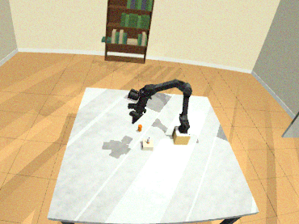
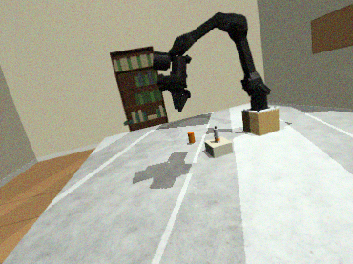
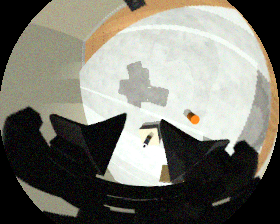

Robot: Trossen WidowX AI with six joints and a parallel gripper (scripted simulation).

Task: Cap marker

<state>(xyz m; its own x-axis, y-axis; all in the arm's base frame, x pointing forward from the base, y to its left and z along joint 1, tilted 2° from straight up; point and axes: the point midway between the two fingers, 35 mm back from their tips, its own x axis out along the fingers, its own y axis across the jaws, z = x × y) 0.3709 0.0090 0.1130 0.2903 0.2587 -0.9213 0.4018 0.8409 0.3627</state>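
Note:
The orange cap (image 1: pixel 140 128) (image 2: pixel 191 137) (image 3: pixel 194 119) stands alone on the table, beside the holder block. The pale holder block (image 1: pixel 148 146) (image 2: pixel 219 148) (image 3: pixel 148 136) has the marker (image 1: pixel 148 140) (image 2: pixel 217 134) (image 3: pixel 147 141) upright in it; the marker is grey with a dark tip and an orange part near the block. My gripper (image 1: pixel 134 120) (image 2: pixel 180 110) (image 3: pixel 143 119) is open and empty, high above the table. In the wrist view the block and marker appear between the fingers, far below them, and the cap is right of the right finger.
The arm rises from a wooden base block (image 1: pixel 181 137) (image 2: pixel 261 121) on the table (image 1: pixel 101 179) (image 2: pixel 205 211), to the right of the holder block. A bookshelf (image 1: pixel 129 25) (image 2: pixel 138 89) stands by the wall behind the table. The arm's shadow falls across the table.

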